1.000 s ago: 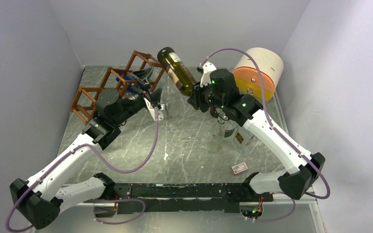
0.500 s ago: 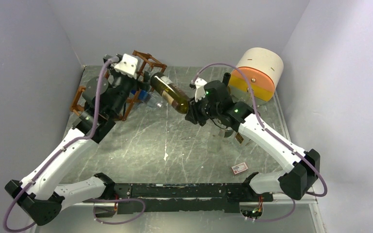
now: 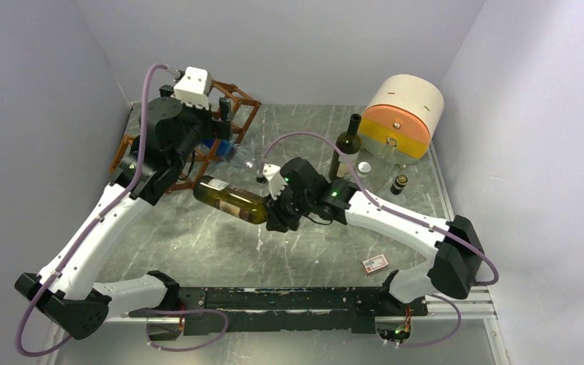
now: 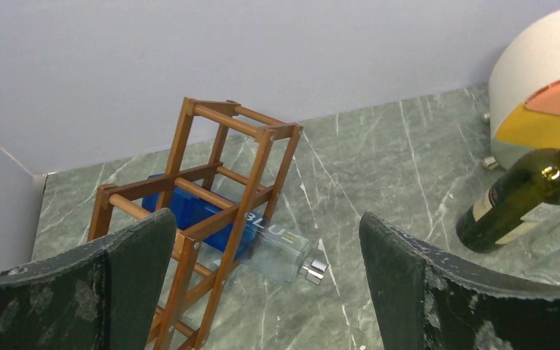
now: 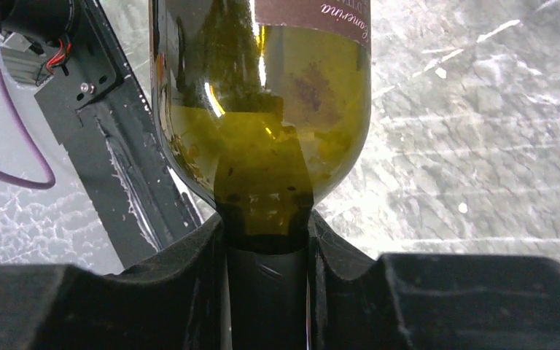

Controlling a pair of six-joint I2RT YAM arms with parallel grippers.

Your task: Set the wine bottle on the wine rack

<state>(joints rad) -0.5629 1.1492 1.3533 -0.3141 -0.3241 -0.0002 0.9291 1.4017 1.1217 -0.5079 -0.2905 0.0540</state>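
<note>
The wine bottle (image 3: 230, 200) is olive-green glass with a dark label. It lies almost level above the table, base pointing left toward the rack. My right gripper (image 3: 277, 210) is shut on its neck; in the right wrist view the gripper (image 5: 266, 281) pinches the neck just below the bottle's shoulder (image 5: 262, 109). The wine rack (image 3: 233, 109), a reddish-brown wooden lattice, stands at the back left; the left wrist view also has the rack (image 4: 222, 186). My left gripper (image 3: 220, 122) hangs above the rack, and its wrist view shows it (image 4: 262, 292) open with nothing between the fingers.
A blue and clear bottle (image 4: 262, 237) lies in the rack's lower cell, cap sticking out. A second dark wine bottle (image 3: 347, 146) stands at the back, beside a white and orange drum (image 3: 404, 114). A small dark bottle (image 3: 401, 183) and a red card (image 3: 375, 263) sit on the right.
My right arm swung the wine bottle from high at the back down and left, turning it nearly level. My left arm drew back above the rack, still open.
</note>
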